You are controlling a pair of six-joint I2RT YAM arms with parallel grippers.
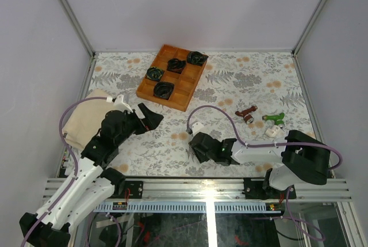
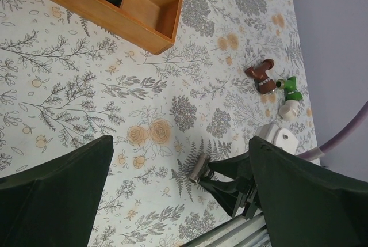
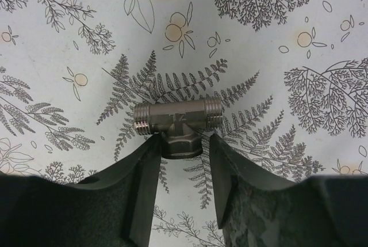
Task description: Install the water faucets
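Right fingers pinching stem of metal tee fitting. Centre squeeze on hex, leave both threaded ends clear beyond tips, lift level. Left fingers spread wide, nothing between. Red-brown faucet and green faucet lie side by side on desk, well apart from both finger pairs. Desk flat, floral cover. Pale walls, metal corner posts.
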